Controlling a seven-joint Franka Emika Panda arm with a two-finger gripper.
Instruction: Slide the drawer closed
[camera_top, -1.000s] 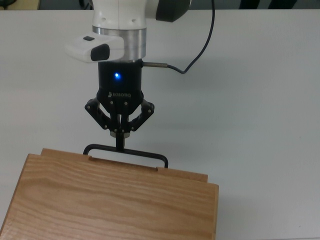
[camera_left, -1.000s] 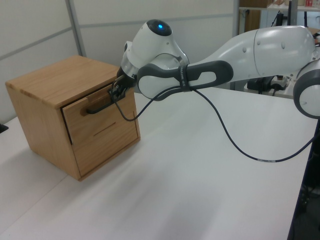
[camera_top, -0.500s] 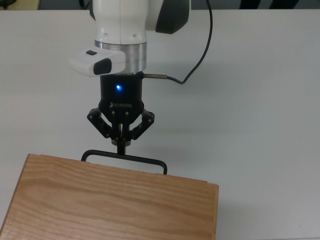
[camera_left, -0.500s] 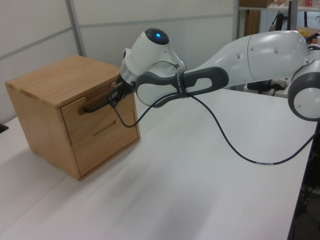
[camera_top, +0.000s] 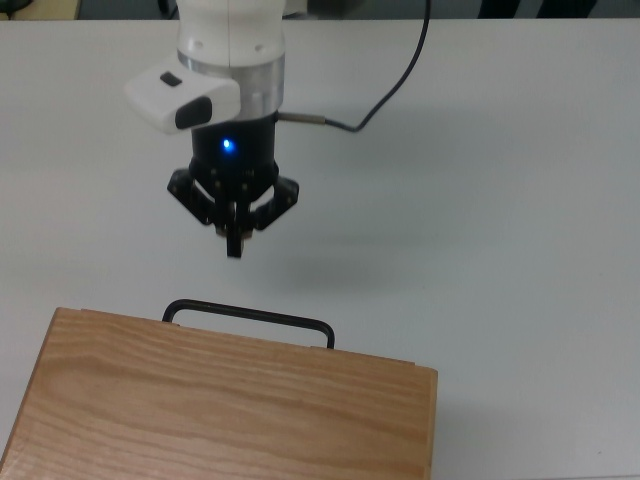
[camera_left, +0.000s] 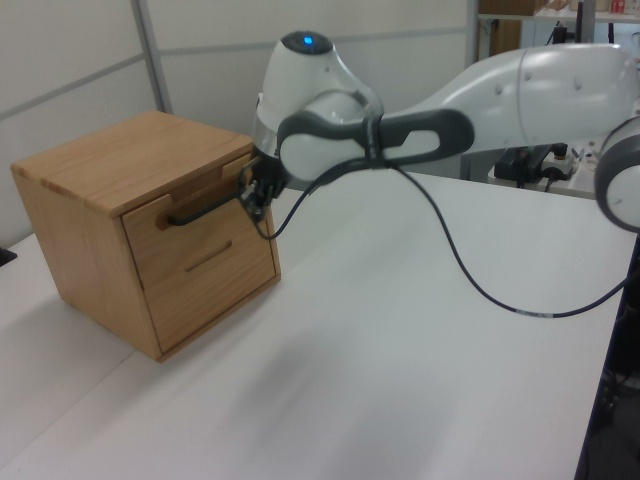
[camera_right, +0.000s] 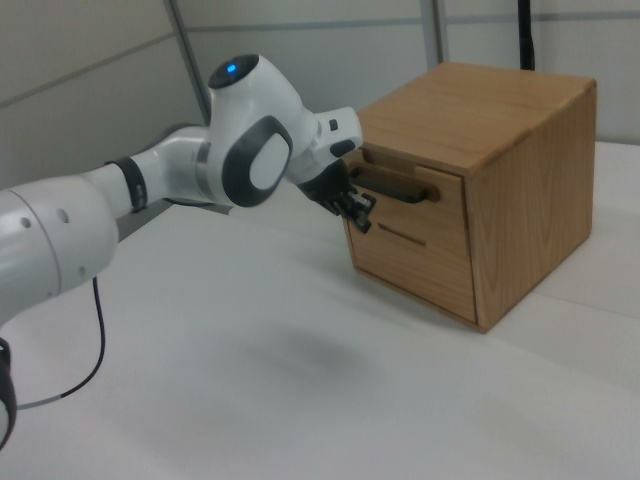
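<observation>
Fingertips (camera_top: 235, 243) pinched together, nothing between them, pointing at the cabinet front. Gripper (camera_top: 235, 247) sits clear of the black bar handle (camera_top: 248, 316), a strip of bare white table (camera_top: 520, 230) showing between the two in the top view. Blue light glowing on the gripper body, black cable (camera_top: 390, 95) looping away from the wrist over the table. Same story in the left view: gripper (camera_left: 255, 203) just off the handle's end (camera_left: 205, 209), not touching. Drawer (camera_left: 192, 222) looks pushed all the way in, front panel flush with the cabinet (camera_left: 110, 170) face, only the handle poking out past the grained top edge. Right view agrees: drawer front (camera_right: 405, 215) level with the cabinet's front, gripper (camera_right: 362, 218) hovering just off that face, below the handle (camera_right: 395, 188). White arm (camera_right: 170, 170) stretching away from the cabinet.
</observation>
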